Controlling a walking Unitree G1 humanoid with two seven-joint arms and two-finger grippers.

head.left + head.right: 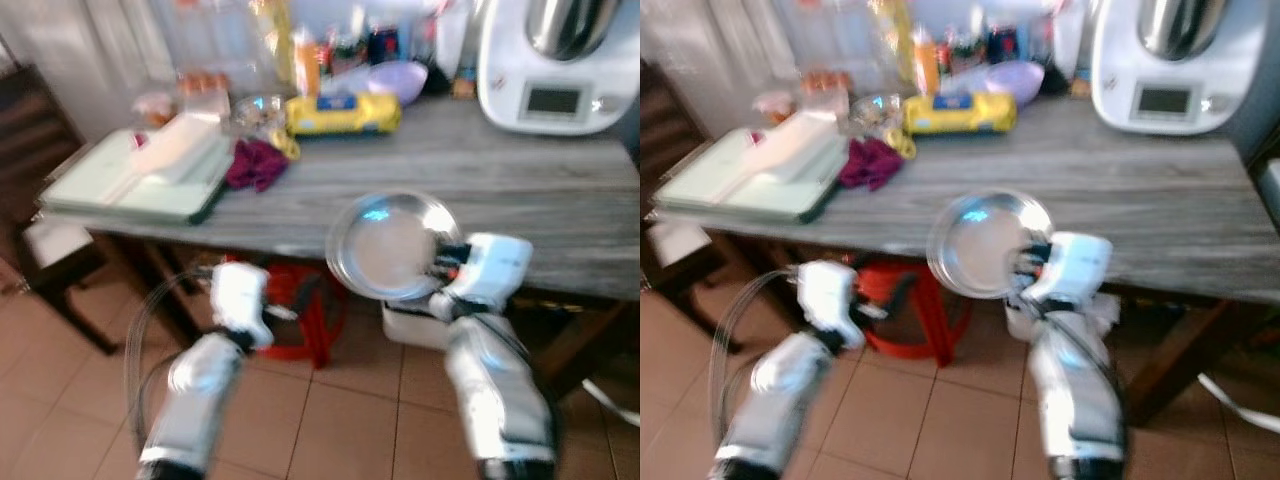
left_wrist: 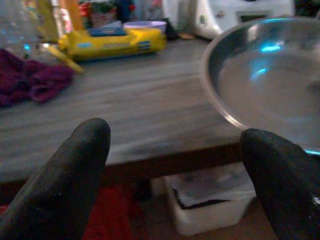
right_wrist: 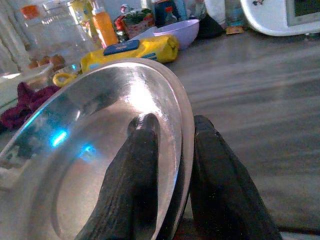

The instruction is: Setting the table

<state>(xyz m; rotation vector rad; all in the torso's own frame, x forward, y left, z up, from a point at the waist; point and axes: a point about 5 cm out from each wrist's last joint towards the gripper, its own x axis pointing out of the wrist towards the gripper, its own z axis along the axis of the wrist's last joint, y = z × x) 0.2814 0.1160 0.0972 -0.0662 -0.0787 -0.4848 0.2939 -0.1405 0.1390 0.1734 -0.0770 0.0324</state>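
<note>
A round steel plate (image 1: 385, 250) hangs tilted over the front edge of the grey wooden table (image 1: 520, 190). My right gripper (image 1: 447, 262) is shut on the plate's rim; in the right wrist view its two black fingers (image 3: 137, 165) pinch the rim of the steel plate (image 3: 95, 150) from both sides. My left gripper (image 2: 175, 165) stands open at the table's front edge, left of the plate, with nothing between its fingers (image 2: 65, 180). The left wrist view shows the steel plate (image 2: 265, 85) ahead and to one side.
A white kitchen machine (image 1: 555, 70) stands at the back right. A yellow pack (image 1: 340, 112), a purple bowl (image 1: 395, 78), bottles, a dark red cloth (image 1: 255, 162) and green boards (image 1: 140, 180) fill the back and left. A red stool (image 1: 300, 310) and white box (image 1: 415, 325) sit under the table.
</note>
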